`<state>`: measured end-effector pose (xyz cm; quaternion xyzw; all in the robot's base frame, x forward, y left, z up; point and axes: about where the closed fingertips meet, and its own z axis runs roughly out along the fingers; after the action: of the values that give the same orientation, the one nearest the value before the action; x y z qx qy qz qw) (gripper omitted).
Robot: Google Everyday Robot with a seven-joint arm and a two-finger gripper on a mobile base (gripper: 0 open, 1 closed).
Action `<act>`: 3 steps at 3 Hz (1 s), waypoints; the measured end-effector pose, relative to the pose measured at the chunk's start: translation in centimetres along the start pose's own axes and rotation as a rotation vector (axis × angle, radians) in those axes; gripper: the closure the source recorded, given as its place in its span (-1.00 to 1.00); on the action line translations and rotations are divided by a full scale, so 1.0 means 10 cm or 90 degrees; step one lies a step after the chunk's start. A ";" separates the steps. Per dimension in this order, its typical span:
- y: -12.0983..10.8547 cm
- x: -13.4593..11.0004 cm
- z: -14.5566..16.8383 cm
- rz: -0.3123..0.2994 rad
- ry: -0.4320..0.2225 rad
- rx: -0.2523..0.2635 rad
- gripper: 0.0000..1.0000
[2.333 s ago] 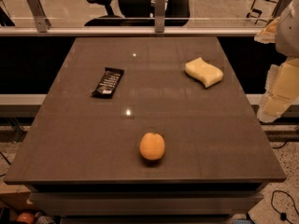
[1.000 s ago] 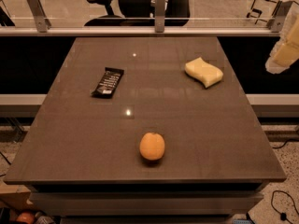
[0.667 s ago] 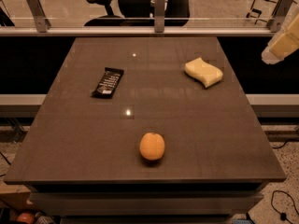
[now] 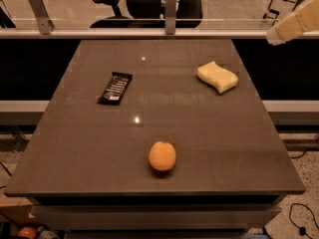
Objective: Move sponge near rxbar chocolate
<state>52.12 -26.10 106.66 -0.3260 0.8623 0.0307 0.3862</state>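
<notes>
Sponge point(image 4: 217, 76) is seen lying untouched in the upper right of the surface point(image 4: 75, 153), well apart from the rxbar chocolate point(image 4: 115, 87) at the upper left, with an orange fruit point(image 4: 162, 156) at the lower middle. The gripper point(image 4: 279, 31) has been lifted from the right edge of the frame into its upper right corner, beyond the sponge; whether it is wide or narrow cannot be told. Nothing is held yet, so the reach for the sponge is judged to be only beginning

1 high front view down onto the whole table point(image 4: 75, 163), claw point(image 4: 293, 23) at upper-right edge
</notes>
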 end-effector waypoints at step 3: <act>-0.81 -0.20 0.40 0.139 0.213 0.157 -1.00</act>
<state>60.45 -30.12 106.83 -0.1813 0.9417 -0.0876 0.2694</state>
